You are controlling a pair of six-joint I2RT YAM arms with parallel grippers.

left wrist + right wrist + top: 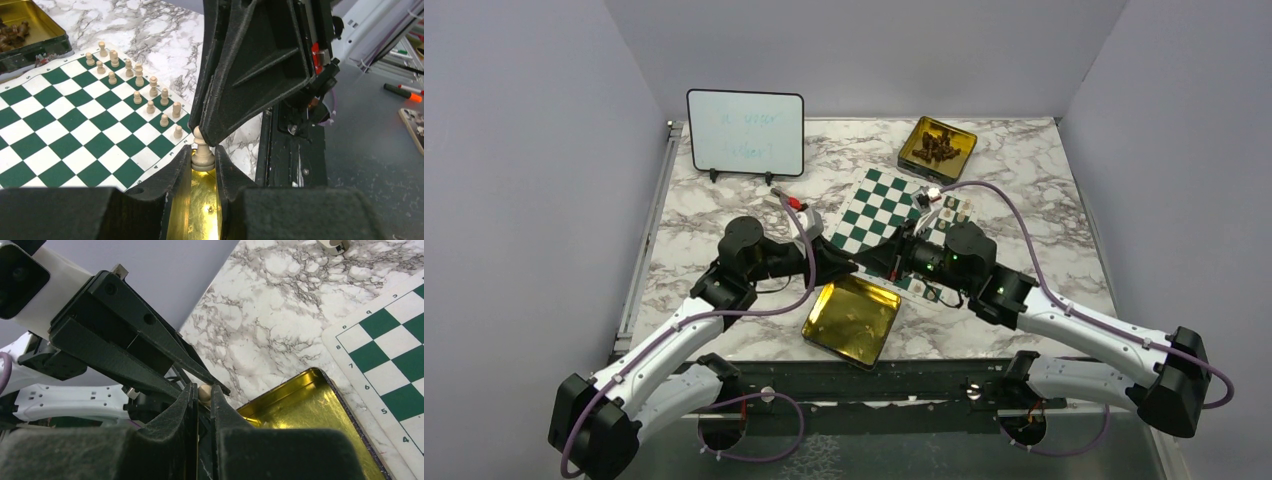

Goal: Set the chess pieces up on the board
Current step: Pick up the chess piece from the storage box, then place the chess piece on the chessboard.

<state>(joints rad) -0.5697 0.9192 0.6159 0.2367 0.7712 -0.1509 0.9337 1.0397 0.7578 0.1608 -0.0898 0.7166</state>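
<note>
Item: one cream chess piece (pixel 202 155), upright above gold tin (pixel 852 320); base pinched by left pincer (pixel 203 165), head pinched by right pincer (pixel 203 390). Other pieces (pixel 139 80) stood along board (pixel 65 125) edge.

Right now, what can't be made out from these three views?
Top view: the small pale wooden chess piece is hidden where the left hand and right hand meet.
Right wrist view: its fingers cover all but the piece's top.
Top view: writing on the black-framed whiteboard is too faint; dark pieces in the far square gold tin too small to identify.
Left wrist view: green-and-white chessboard cut off at the left edge.
</note>
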